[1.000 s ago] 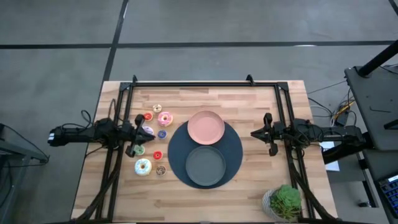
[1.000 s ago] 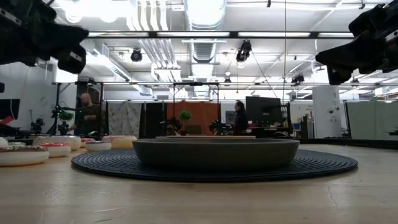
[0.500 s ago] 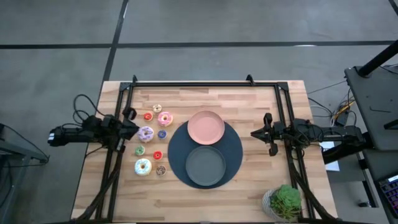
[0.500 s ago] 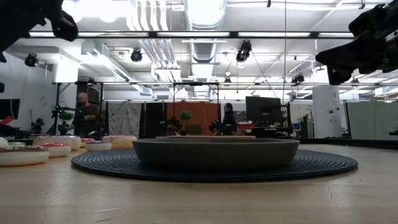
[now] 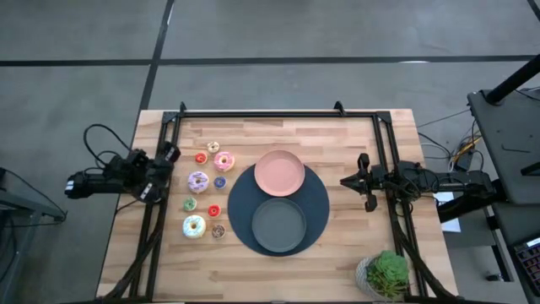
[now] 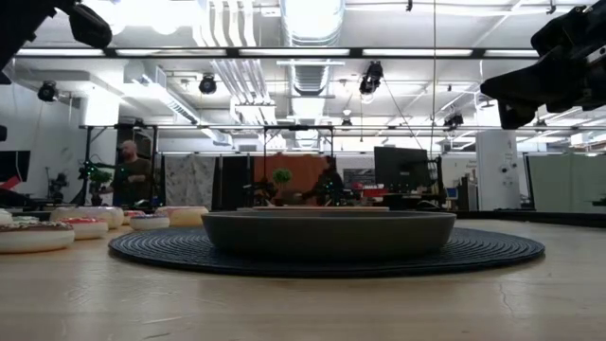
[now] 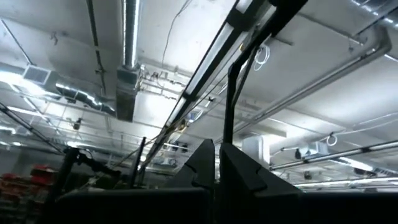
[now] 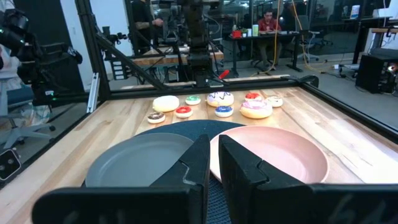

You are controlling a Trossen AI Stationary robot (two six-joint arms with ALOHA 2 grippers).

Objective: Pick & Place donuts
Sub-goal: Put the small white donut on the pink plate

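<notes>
The donuts lie flat on the left half of the wooden table: a pink one, a lilac one, a white sprinkled one, and several tiny ones around them, such as a red one and a green one. In the right wrist view they form a row beyond the plates, the pink one among them. My left gripper is shut, raised at the table's left edge and tipped upward, so its wrist view looks at the ceiling. My right gripper is shut, level, at the right side, pointing toward the plates.
A pink plate and a dark grey plate sit on a round dark mat at the table's middle. A potted plant stands at the near right corner. Black frame rails border the table. People move in the room beyond.
My left gripper, shut throughout, has drawn back from above the donuts toward the table's left edge, risen and tipped its fingers upward. The lilac and green donuts it stood over now show fully and lie where they were.
</notes>
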